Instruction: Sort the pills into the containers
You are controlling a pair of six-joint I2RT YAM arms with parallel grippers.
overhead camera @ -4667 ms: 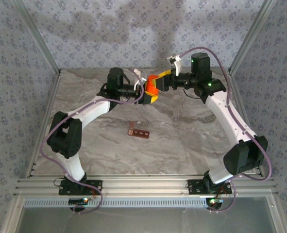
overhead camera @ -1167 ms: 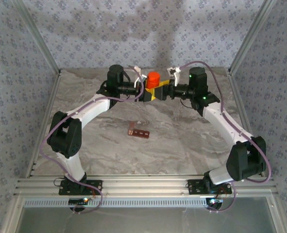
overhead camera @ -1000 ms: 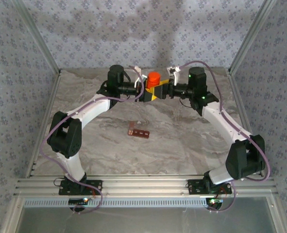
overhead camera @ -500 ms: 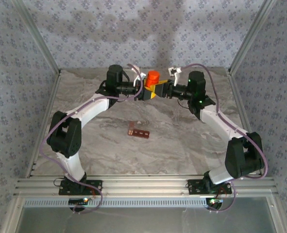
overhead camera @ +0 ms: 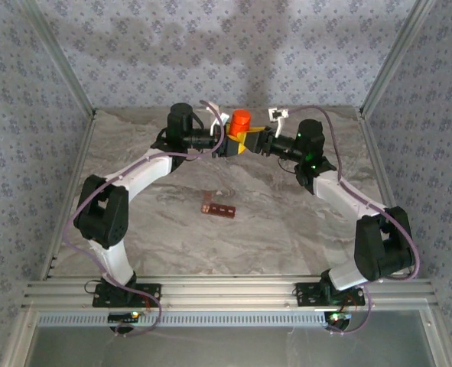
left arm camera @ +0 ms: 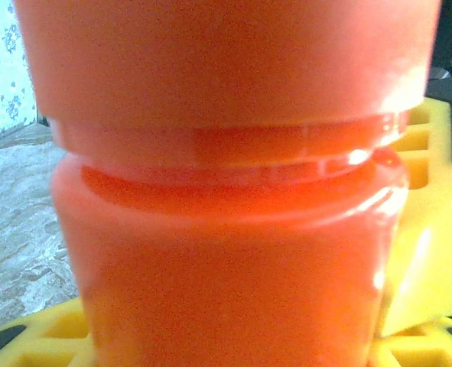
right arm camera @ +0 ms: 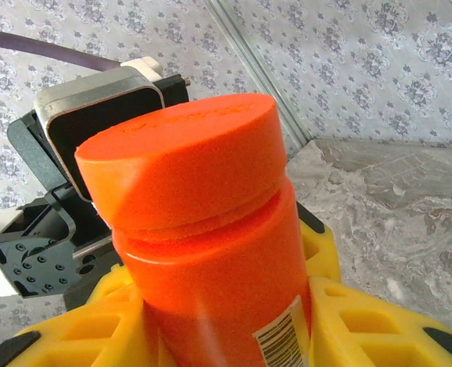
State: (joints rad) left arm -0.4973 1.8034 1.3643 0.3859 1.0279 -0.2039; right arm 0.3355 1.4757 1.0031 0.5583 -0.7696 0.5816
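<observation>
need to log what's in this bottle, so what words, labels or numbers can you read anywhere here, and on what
No text here can be read.
White label on the orange bottle: barcode stripes only, no legible words or digits.
Lid: faint raised marks, too blurred to read.
Containers: too small to show any marking.

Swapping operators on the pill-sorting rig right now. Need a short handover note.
Left gripper: shut on the orange bottle, held upright in the air over the far middle of the table.
Right gripper: shut on the same bottle, just below its cap.
Containers: red-brown strip lying mid-table, apart from both arms.
Done: bottle lifted, held by both grippers; cap on.
Left: probably uncap, then get pills into the compartments. Strip contents too small to tell.
</observation>
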